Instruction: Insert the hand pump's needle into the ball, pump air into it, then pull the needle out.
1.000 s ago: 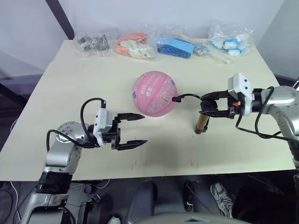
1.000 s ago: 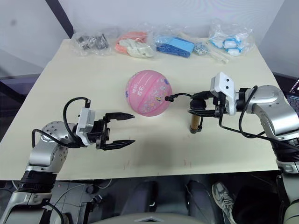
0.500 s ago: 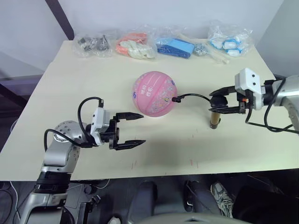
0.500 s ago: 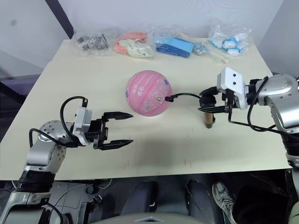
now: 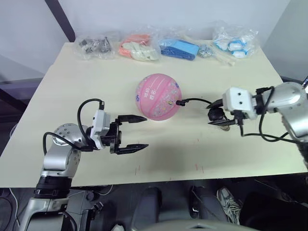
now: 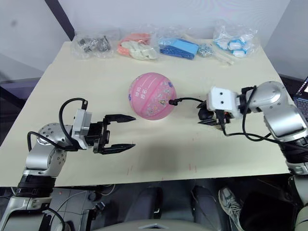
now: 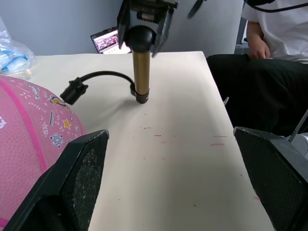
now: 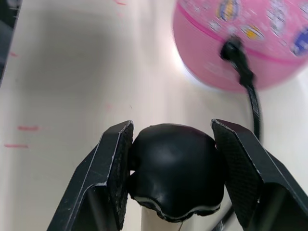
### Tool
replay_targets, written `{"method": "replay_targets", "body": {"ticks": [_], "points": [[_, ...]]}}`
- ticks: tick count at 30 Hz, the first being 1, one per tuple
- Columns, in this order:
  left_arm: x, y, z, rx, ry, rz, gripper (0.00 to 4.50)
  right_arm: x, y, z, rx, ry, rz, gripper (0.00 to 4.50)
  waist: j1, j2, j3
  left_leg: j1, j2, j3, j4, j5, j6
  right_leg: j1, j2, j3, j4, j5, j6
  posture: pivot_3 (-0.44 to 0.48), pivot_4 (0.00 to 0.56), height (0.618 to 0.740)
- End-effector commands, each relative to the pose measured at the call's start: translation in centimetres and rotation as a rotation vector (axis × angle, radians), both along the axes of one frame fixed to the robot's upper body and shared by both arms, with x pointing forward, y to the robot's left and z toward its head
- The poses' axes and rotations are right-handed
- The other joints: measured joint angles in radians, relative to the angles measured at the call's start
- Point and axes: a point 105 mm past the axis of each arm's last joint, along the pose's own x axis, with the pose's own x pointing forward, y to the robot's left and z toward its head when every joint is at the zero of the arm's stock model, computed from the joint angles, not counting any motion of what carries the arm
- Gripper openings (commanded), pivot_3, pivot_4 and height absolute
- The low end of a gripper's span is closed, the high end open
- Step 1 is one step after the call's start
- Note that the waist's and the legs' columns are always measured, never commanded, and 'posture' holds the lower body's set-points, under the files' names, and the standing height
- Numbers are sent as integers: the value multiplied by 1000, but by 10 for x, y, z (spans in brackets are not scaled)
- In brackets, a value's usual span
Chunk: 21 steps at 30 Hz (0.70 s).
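Note:
The pink ball (image 5: 159,96) sits mid-table. The black hose (image 5: 196,101) ends in a fitting (image 8: 232,48) pressed against the ball's right side, and the needle itself is hidden. To the right of the ball the hand pump (image 7: 140,72) stands upright on the table. My right gripper (image 5: 217,117) is shut on the pump's black handle (image 8: 173,168) from above. My left gripper (image 5: 144,132) hangs open in front of the ball and to its left, holding nothing and not touching it.
Several clear bags of small items (image 5: 139,45) lie along the table's (image 5: 72,86) far edge. A seated person (image 7: 269,29) and a laptop (image 7: 106,41) are beyond the table's right side. Small red marks dot the tabletop near the front edge.
My right gripper carried the pump to the right, then back a little toward the ball, and its wrist turned over above the handle. The left gripper barely shifted.

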Motion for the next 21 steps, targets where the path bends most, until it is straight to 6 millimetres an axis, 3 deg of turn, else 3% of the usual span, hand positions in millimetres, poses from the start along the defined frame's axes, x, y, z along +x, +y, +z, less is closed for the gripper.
{"method": "replay_targets", "body": {"ticks": [1,3,9,15,21], "points": [[0,4,12,-7,-43,1,4428,-8,31,-5,1,-15,78,2092,-4,-1,0,0,0,0,1,0,0,0,0,0,0,0,0,0,150,740],[1,5,13,-3,-46,1,4428,-8,49,-11,23,-10,92,2092,-6,-1,0,0,1,0,3,0,0,0,1,0,1,0,0,0,150,740],[1,6,14,-3,-51,3,4428,-15,64,-29,52,51,115,2092,-2,-1,0,0,1,0,9,0,0,0,1,1,8,0,0,0,150,740],[1,6,14,-2,-52,1,4428,-16,63,-50,60,69,122,2092,0,-1,-1,2,1,0,10,0,0,0,1,2,13,0,0,0,150,740],[1,10,12,4,-47,2,4428,-12,59,-47,143,70,102,2092,1,-2,-1,2,1,0,11,0,0,0,2,3,13,0,0,0,150,740]]}}
